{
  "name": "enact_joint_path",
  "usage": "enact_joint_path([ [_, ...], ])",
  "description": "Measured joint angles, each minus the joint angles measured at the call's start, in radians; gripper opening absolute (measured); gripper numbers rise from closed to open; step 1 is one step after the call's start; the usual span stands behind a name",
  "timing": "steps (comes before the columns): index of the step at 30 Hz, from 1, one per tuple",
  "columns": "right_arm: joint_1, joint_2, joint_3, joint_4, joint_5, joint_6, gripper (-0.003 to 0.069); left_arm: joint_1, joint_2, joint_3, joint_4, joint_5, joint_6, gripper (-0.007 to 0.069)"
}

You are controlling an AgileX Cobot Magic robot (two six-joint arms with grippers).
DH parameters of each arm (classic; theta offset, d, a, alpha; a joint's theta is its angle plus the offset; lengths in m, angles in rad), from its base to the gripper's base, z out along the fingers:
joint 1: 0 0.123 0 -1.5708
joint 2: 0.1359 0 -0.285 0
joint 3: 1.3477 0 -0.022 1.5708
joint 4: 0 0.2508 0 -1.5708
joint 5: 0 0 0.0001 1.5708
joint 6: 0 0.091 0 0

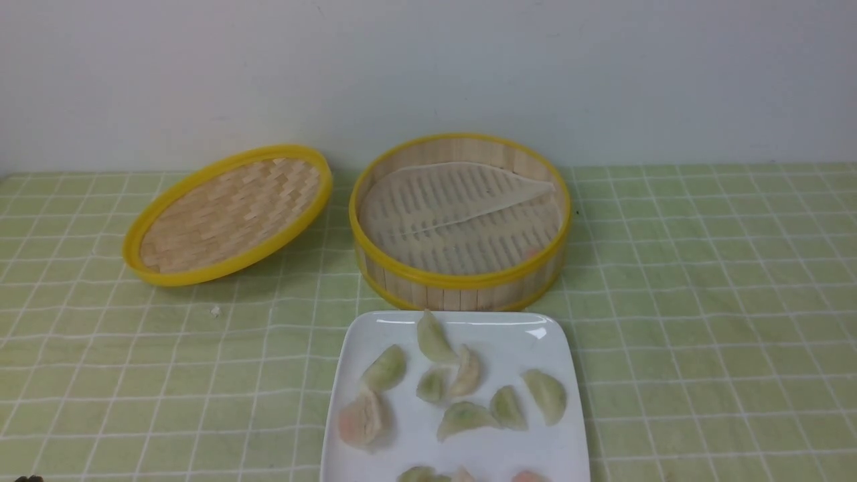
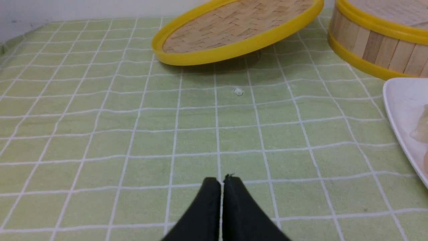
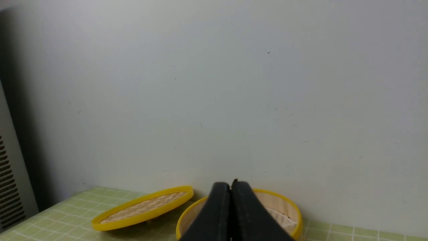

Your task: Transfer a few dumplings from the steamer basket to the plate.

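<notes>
The steamer basket (image 1: 462,291) stands mid-table with its whitish liner (image 1: 455,201) folded over. A pinkish sliver (image 1: 532,253) shows just behind its front rim; I cannot tell what it is. In front lies the white plate (image 1: 509,335) with several dumplings: a pink-peach one (image 1: 360,420) at its left, another (image 1: 529,476) cut off by the frame's edge, the others pale green. Neither gripper shows in the front view. My left gripper (image 2: 222,179) is shut and empty over the cloth, left of the plate (image 2: 401,110). My right gripper (image 3: 230,183) is shut and empty, raised, facing the basket (image 3: 287,207).
The shallow woven lid (image 1: 227,214) leans tilted on the cloth left of the basket. A small white crumb (image 2: 238,91) lies on the green checked cloth (image 1: 703,301) in front of the lid. A pale wall stands close behind the basket.
</notes>
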Motion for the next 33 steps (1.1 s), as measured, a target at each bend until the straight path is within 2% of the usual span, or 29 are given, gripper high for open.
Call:
enact_joint_path([
  [26, -0.004, -0.001, 0.003, -0.002, 0.013, -0.004, -0.0015, 0.0, 0.0, 0.0, 0.0, 0.0, 0.0, -0.0006],
  [28, -0.036, -0.005, 0.016, -0.002, 0.013, -0.004, -0.0015, 0.0, 0.0, 0.0, 0.0, 0.0, 0.0, -0.0006],
  [29, -0.11, -0.008, 0.047, -0.001, 0.013, -0.004, -0.0015, 0.0, 0.0, 0.0, 0.0, 0.0, 0.0, -0.0006],
  [33, -0.299, -0.008, 0.158, 0.0, 0.014, -0.004, -0.0015, 0.0, 0.0, 0.0, 0.0, 0.0, 0.0, -0.0006],
])
